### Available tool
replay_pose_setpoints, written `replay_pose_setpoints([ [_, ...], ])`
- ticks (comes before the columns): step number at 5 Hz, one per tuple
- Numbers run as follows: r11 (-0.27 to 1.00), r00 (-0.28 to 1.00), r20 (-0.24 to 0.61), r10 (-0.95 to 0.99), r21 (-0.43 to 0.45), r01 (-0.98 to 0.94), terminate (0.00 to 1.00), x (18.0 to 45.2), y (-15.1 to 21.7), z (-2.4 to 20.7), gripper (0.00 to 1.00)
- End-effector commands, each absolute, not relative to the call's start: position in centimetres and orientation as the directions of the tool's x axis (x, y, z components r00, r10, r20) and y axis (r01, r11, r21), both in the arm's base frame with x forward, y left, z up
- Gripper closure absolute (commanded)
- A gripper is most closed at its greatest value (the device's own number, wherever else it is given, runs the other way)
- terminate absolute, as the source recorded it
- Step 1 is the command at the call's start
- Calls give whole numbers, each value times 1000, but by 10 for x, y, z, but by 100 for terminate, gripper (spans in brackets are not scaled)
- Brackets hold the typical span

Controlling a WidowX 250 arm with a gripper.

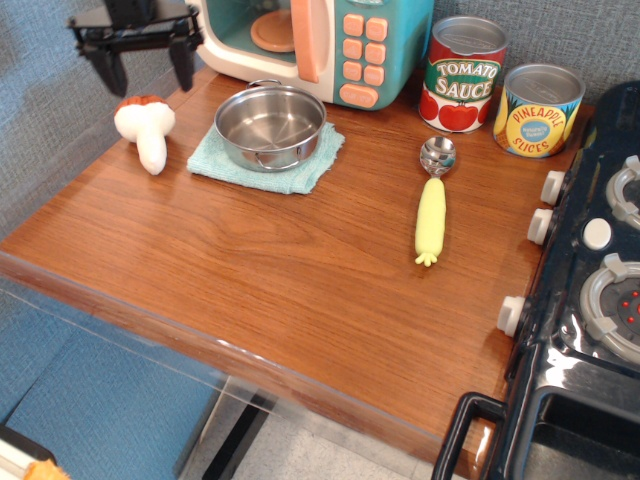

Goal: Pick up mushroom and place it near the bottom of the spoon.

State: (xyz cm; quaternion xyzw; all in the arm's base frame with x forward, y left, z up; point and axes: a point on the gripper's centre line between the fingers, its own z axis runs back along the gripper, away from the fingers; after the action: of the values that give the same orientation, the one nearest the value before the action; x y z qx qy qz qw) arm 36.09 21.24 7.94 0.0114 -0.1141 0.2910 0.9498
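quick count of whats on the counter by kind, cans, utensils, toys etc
cans: 2, tomato sauce can and pineapple slices can
spoon: 1
mushroom: 1
steel bowl: 1
cloth: 1
toy microwave: 1
total: 7

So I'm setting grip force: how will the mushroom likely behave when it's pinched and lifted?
The mushroom looks like soft plush, so it will probably squash between the end effector fingers rather than slip. It seems light for its size. Lying on its side with a rounded cap, it may roll or pivot if nudged off-centre.
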Motion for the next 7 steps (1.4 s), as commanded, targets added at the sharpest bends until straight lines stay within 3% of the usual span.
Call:
replay_pose_setpoints([
  [1, 738, 709, 259, 656, -22, -674, 0, 351, 239, 57, 0],
  [3, 733, 715, 221, 664, -3, -680, 0, 347, 235, 41, 0],
  [4, 750, 725, 242, 644, -16, -661, 0, 348, 230, 54, 100],
  [5, 771, 734, 272, 622, -49, -635, 0, 344, 220, 87, 100],
  [6, 802, 771, 274, 574, 4, -598, 0, 327, 184, 125, 100],
  [7, 880, 858, 230, 459, 14, -474, 0, 310, 138, 130, 100],
])
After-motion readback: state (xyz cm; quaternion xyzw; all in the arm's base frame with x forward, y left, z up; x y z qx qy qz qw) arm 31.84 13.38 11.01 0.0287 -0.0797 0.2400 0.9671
